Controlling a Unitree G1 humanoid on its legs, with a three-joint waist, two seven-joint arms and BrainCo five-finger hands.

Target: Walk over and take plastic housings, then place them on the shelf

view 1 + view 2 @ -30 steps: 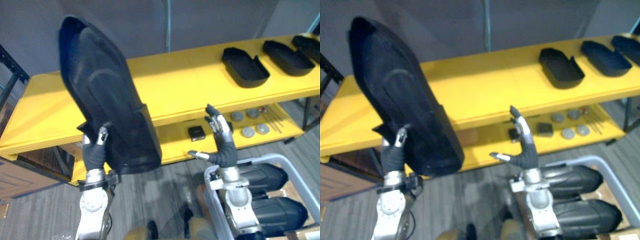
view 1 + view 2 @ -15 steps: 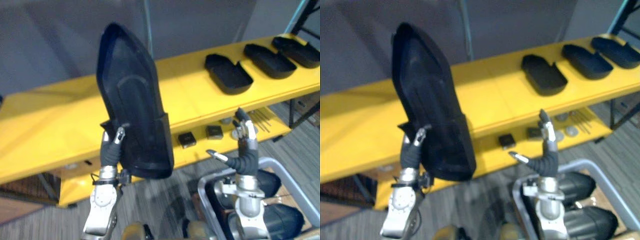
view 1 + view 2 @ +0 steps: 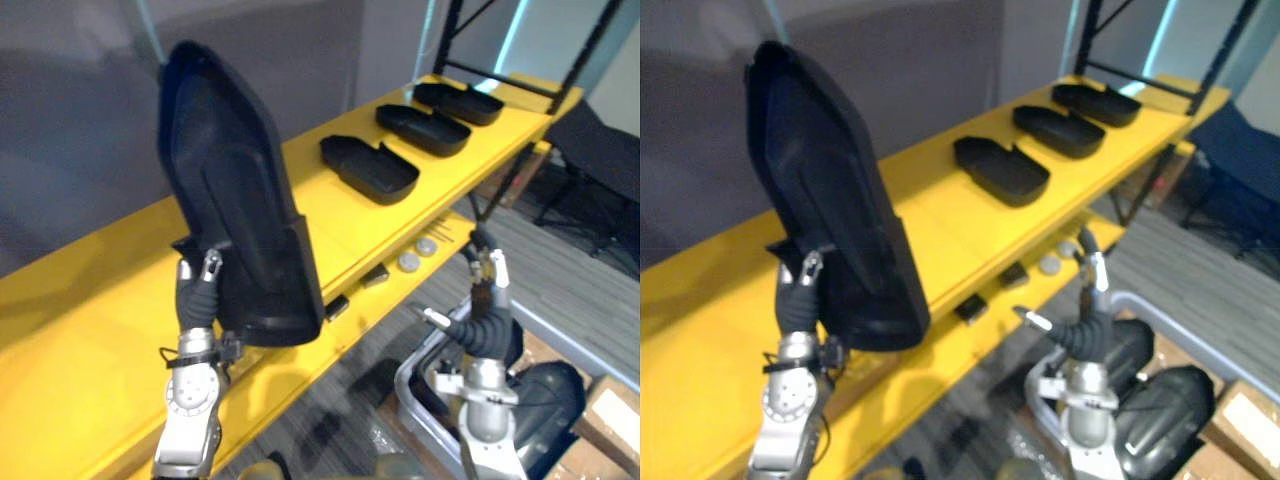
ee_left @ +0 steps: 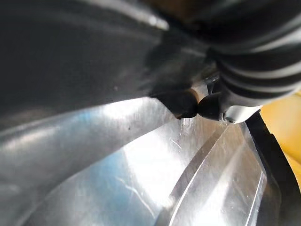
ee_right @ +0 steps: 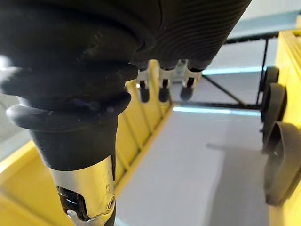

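Housing [image 3: 232, 195] upright in left hand [image 3: 198, 296], lower end by bare shelf [image 3: 90, 352] edge

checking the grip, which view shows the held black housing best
Left eye view: the whole black housing stands upright, lower end in the left hand, by the yellow shelf. The right eye view shows much the same; the left wrist view, a close glossy patch at the fingers.

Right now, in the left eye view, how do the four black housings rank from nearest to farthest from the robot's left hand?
1. The upright housing: gripped in the left hand itself.
2. The near housing: lying on the yellow shelf, first in the row.
3. The middle housing: next along the shelf, toward the robot's right.
4. The end housing: last in the row, at the shelf's far end.
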